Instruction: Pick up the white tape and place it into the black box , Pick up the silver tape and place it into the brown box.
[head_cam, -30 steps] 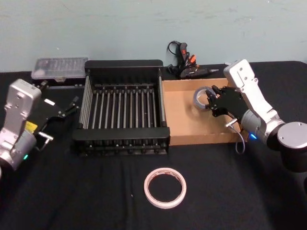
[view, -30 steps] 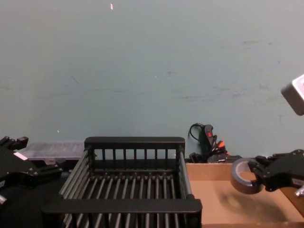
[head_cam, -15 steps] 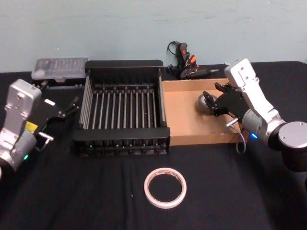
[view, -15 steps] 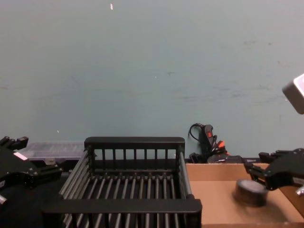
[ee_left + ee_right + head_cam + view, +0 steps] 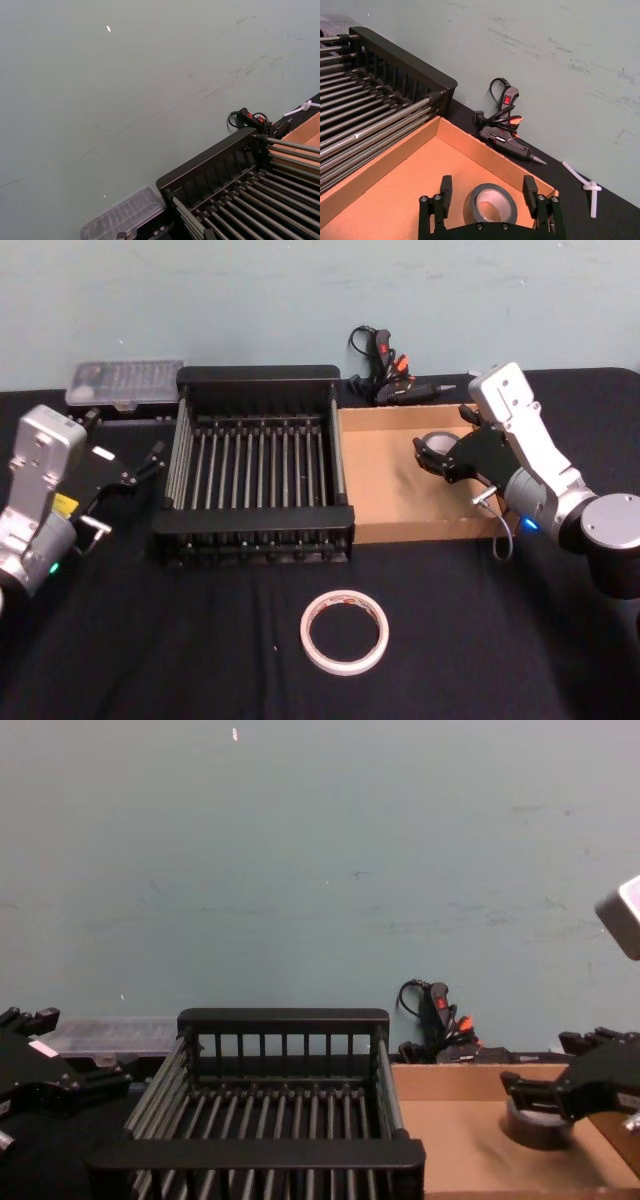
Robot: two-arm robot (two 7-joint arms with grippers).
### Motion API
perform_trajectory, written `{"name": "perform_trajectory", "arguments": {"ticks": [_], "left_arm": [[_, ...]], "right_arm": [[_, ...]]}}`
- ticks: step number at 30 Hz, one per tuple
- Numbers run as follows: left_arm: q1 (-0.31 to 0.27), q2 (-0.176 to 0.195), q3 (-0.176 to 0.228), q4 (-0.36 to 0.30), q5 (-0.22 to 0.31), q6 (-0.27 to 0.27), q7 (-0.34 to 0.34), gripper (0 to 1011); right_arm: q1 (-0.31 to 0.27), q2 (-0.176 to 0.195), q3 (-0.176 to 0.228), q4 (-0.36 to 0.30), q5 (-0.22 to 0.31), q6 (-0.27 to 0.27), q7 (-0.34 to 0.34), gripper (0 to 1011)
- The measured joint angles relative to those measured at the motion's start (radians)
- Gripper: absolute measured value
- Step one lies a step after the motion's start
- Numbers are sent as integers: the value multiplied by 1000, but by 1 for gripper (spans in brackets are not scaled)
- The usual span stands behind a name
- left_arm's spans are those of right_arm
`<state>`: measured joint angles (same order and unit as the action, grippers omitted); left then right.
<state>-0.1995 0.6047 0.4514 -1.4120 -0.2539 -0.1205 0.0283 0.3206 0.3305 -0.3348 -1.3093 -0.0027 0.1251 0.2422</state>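
Observation:
The silver tape lies flat on the floor of the brown box, near its far right corner. My right gripper hovers just above it, open, one finger on each side and neither touching the roll. From the head view, the silver tape sits under the right gripper inside the brown box. The white tape lies flat on the black cloth in front of both boxes. The black box stands left of the brown one. My left gripper is parked open at the far left.
A black glue gun with its coiled cord lies behind the boxes against the wall. A clear plastic case sits at the back left. A small white plastic piece lies on the cloth beyond the brown box.
My right gripper went from shut on the silver tape to open. The roll dropped from upright between the fingers to lying flat on the brown box's floor. The left arm stayed still.

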Motion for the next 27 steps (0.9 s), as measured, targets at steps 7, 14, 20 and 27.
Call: {"name": "perform_trajectory", "arguments": {"ticks": [7, 14, 20, 27], "left_arm": [[0, 0, 0, 0, 0, 0, 0, 1001], [0, 0, 0, 0, 0, 0, 0, 1001], [0, 0, 0, 0, 0, 0, 0, 1001], [0, 0, 0, 0, 0, 0, 0, 1001]], "right_arm": [[0, 0, 0, 0, 1, 0, 0, 1002], [0, 0, 0, 0, 1, 0, 0, 1002], [-17, 0, 21, -32, 6, 5, 13, 1003], [-79, 15, 59, -145, 38, 61, 60, 1002]]}}
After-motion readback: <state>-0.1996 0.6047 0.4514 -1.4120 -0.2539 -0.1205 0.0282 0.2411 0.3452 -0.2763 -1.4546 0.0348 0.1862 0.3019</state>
